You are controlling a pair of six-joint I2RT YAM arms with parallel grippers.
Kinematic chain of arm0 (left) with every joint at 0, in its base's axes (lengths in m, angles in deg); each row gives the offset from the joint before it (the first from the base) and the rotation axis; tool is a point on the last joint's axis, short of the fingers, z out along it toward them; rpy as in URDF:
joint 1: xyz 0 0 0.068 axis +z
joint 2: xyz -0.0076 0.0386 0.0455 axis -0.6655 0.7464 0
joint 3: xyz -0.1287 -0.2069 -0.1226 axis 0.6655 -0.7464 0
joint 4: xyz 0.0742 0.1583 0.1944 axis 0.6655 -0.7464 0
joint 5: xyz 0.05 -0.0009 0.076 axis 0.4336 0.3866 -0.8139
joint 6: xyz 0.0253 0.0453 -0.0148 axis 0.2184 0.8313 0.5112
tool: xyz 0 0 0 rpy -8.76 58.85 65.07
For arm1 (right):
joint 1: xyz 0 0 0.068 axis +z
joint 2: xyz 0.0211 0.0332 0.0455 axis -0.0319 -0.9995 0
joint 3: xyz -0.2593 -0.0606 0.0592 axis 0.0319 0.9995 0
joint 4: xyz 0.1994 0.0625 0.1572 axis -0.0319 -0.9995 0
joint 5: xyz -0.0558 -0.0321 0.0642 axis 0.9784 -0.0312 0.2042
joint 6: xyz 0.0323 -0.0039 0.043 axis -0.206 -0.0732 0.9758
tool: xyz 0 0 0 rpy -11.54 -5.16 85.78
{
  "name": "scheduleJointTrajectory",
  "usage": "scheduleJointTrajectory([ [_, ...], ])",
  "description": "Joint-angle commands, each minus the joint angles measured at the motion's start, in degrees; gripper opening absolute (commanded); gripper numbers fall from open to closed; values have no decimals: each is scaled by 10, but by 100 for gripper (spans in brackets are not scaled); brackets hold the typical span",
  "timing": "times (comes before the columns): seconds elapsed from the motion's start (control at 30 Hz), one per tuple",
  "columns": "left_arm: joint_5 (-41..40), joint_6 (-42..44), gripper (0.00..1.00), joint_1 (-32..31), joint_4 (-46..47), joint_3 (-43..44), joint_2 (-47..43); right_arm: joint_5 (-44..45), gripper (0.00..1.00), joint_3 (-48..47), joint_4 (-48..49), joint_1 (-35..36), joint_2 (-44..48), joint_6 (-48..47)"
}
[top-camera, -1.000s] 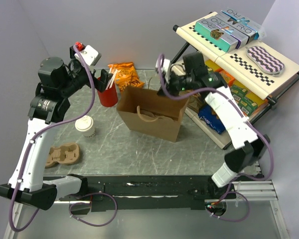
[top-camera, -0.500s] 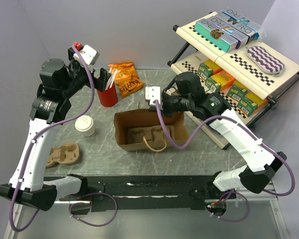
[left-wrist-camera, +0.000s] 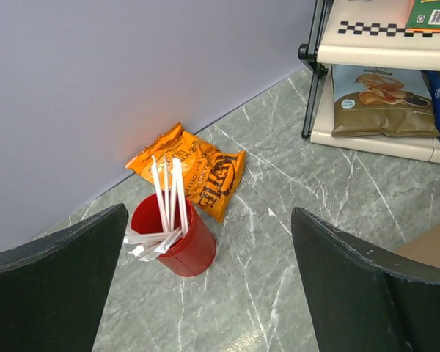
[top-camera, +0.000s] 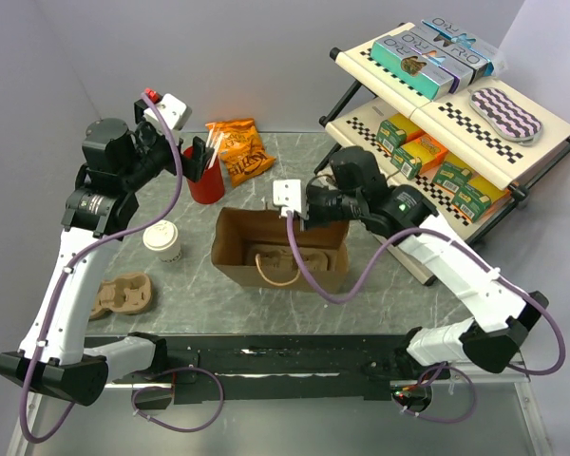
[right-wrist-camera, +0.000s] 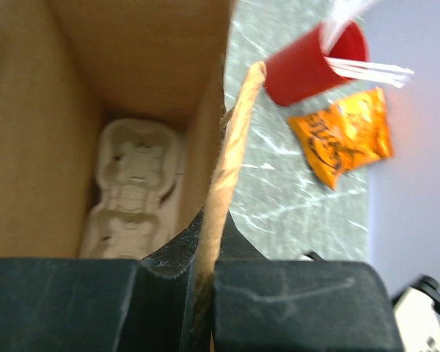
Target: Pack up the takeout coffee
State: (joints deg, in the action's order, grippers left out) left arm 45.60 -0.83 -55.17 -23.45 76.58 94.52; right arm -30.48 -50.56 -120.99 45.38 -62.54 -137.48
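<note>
- My right fingers (right-wrist-camera: 172,260) are pinched shut on the brown bag's (top-camera: 230,242) handle
- My left fingers (left-wrist-camera: 51,286) gape wide, holding nothing
- The takeout coffee (top-camera: 161,239) stands on the table (top-camera: 199,294), left of the brown bag

You see a white coffee cup (top-camera: 161,239), brown bag (top-camera: 226,251), red cup (top-camera: 206,183). Orange chip bag (top-camera: 242,150), grey marbled table (top-camera: 190,285).

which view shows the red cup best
Left wrist: the red cup stands whole, sharp and central, white sticks clear. Top external shows it small and distant. Right wrist shows it blurred, sticks cut off at the top.
</note>
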Motion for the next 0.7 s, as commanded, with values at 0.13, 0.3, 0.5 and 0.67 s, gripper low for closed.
scheduleJointTrajectory([
  [0.13,6,-8,99,4,20,4,-19,17,0,-71,54,-70,-46,-49],
  [0.3,11,-12,99,5,17,7,-20,6,0,-110,79,-104,-89,-47],
  [0.5,22,-17,99,10,16,6,-20,-9,0,-97,107,-116,-112,-51],
  [0.67,24,-17,99,12,13,6,-22,-26,0,-63,108,-115,-98,-42],
])
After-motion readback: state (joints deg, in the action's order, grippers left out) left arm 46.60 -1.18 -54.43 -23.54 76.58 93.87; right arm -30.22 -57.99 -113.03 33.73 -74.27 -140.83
